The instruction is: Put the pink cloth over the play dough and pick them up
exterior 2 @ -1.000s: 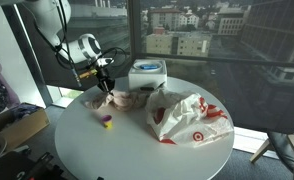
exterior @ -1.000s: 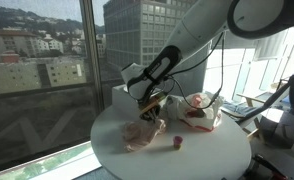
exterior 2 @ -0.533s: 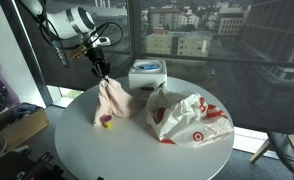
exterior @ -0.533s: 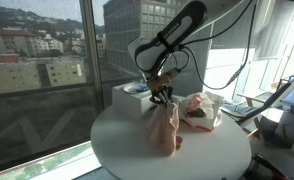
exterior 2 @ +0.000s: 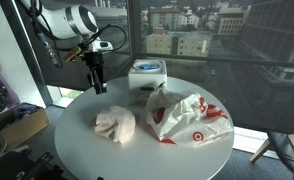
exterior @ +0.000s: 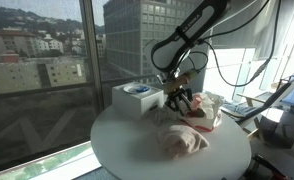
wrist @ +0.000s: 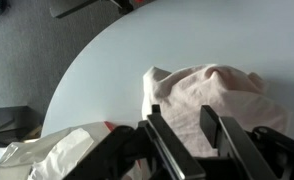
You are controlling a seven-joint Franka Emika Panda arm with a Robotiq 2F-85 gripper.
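Cloth (exterior 2: 115,124) lies heaped on the counter (exterior 2: 82,152); play dough is hidden, likely underneath. Gripper (exterior 2: 97,87) hovers above, jaws apart and empty. Next: descend and grasp the bundle.

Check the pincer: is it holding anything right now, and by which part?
Nothing is held. The pincer hangs open above the table, clear of the pink cloth, which lies in a heap on it.

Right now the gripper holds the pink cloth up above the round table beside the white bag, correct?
No: the pink cloth lies heaped on the round table beside the white bag, the gripper open above it, as an exterior view shows.
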